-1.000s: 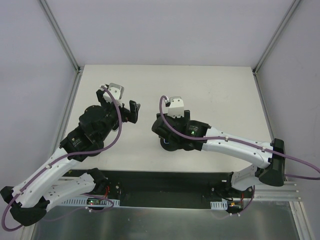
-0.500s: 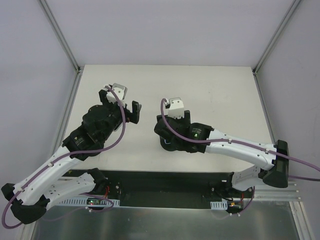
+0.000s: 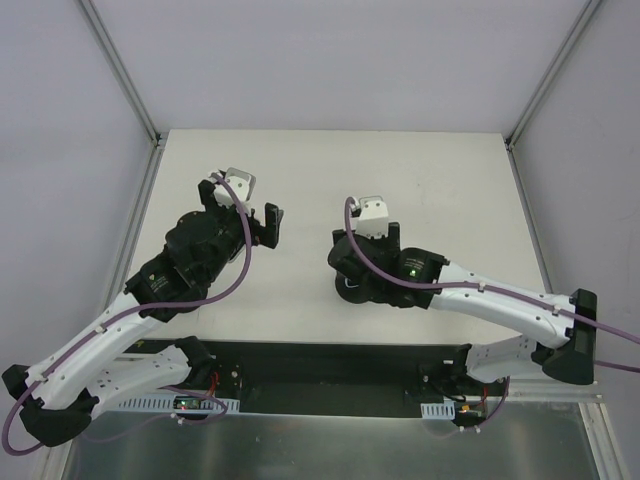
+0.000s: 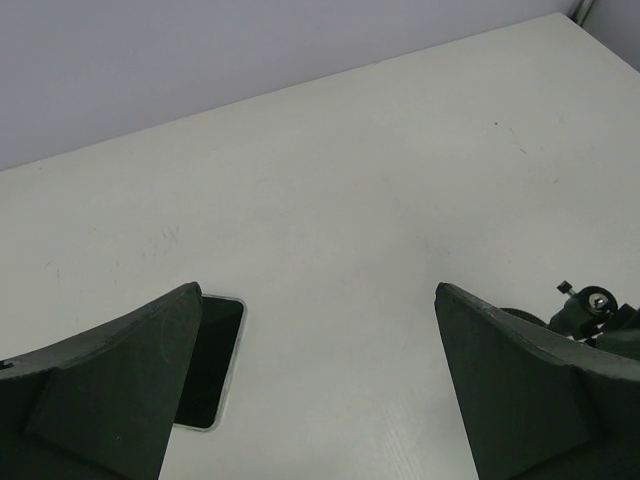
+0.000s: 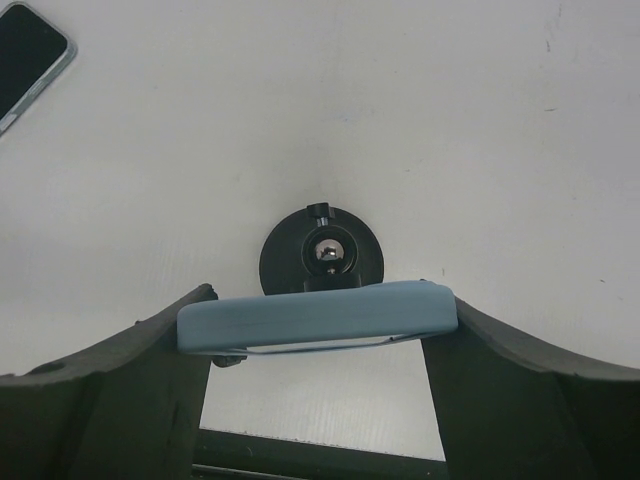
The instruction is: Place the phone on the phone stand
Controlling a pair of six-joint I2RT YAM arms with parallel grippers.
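The phone (image 4: 210,360), black-screened with a thin pale rim, lies flat on the table, partly behind my left finger. It also shows in the right wrist view (image 5: 25,55) at the top left. My left gripper (image 4: 315,290) is open and empty above the table, just right of the phone. The phone stand (image 5: 285,255), with its black disc base and post, sits below my right gripper (image 5: 325,300). That gripper is shut on a light-blue-cased phone (image 5: 320,318), held edge-on over the stand's cradle. I cannot tell whether it touches the cradle.
White table (image 3: 440,180) with grey walls on three sides. A black strip (image 3: 320,365) runs along the near edge by the arm bases. The stand's base (image 3: 350,292) shows under the right arm in the top view.
My right arm has moved to the right with the light-blue-cased phone in it. My left gripper held still.
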